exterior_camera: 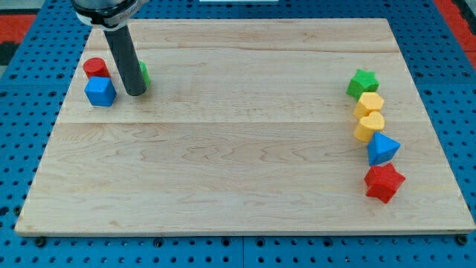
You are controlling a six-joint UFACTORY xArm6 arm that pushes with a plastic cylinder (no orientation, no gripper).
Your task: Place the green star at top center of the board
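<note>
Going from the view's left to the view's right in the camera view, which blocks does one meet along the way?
Red cylinder, blue cube, my tip, a green block half hidden behind the rod; then green star, yellow hexagon, yellow heart, blue block, red star.

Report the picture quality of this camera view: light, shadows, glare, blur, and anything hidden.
Camera view: even, soft light, only faint shadows under the blocks; no glare on the wooden board; all sharp, including the green star. My tip and rod hide most of a green block, shape unclear.
</note>
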